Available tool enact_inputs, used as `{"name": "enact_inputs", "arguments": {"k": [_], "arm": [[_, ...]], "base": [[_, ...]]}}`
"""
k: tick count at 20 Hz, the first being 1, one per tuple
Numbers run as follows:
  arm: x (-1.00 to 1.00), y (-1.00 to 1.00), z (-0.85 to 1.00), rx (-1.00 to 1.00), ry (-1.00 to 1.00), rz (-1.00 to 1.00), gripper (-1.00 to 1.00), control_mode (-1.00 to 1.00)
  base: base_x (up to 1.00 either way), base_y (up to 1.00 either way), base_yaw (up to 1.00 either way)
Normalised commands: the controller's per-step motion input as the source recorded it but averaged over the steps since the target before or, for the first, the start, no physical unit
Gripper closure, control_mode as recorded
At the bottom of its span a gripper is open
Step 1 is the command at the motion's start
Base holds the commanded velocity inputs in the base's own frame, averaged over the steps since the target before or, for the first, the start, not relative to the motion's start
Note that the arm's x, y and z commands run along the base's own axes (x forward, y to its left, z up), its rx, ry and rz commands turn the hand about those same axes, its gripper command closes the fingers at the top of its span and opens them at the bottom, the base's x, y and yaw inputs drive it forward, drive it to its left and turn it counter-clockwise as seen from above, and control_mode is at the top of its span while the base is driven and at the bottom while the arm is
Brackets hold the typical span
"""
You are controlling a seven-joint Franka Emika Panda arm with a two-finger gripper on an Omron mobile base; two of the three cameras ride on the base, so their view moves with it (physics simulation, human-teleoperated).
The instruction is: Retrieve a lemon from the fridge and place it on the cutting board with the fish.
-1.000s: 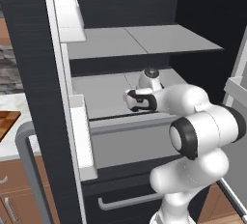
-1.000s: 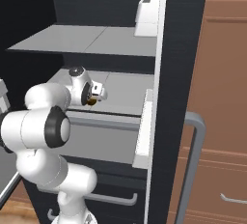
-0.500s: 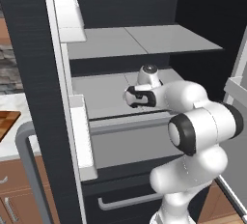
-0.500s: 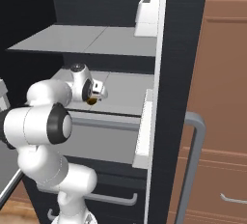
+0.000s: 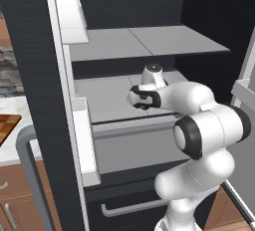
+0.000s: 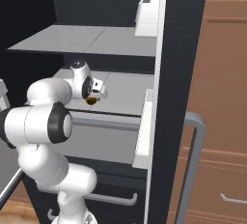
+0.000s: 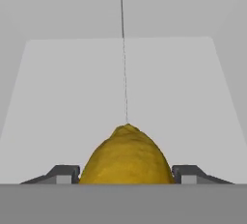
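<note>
Your jaws stand on either side of the lemon (image 7: 126,156), with one dark fingertip (image 7: 62,174) to its left and the other to its right in the hand view. A sliver of grey shows between each tip and the yellow skin, so you cannot tell whether the pads are pressing yet; treat the grip as unconfirmed. The gripper (image 5: 142,101) is reached into the open fridge (image 5: 149,46), low over the middle grey shelf (image 5: 104,100), and the lemon sits on that shelf directly between the fingers, neither ahead of them nor off to a side. In the right base view the gripper (image 6: 95,92) shows with the fruit as a small olive-yellow spot (image 6: 91,101) just under the hand, touching or almost touching the shelf. In the hand view the lemon's pointed end faces away from the camera, toward the back of the fridge, so its long axis appears to run along your reach and the fingers meet it across its narrower width. That is the relation the next move depends on: closing should centre the fruit rather than push it aside, though a round skin could slip forward if the pads land behind its widest part. The cutting board (image 5: 7,125) shows as a brown corner on the counter well off to your left, beyond the fridge's left door.
</note>
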Motion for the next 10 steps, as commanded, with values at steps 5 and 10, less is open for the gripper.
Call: {"name": "enact_inputs", "arguments": {"k": [5, 10], "arm": [[-0.15, 0.00, -0.13, 0.00, 0.02, 0.00, 1.00, -1.00], [-0.04, 0.00, -0.02, 0.00, -0.01, 0.00, 1.00, -1.00]], "base": [[0.00, 0.00, 0.00], [0.00, 0.00, 0.00]]}}
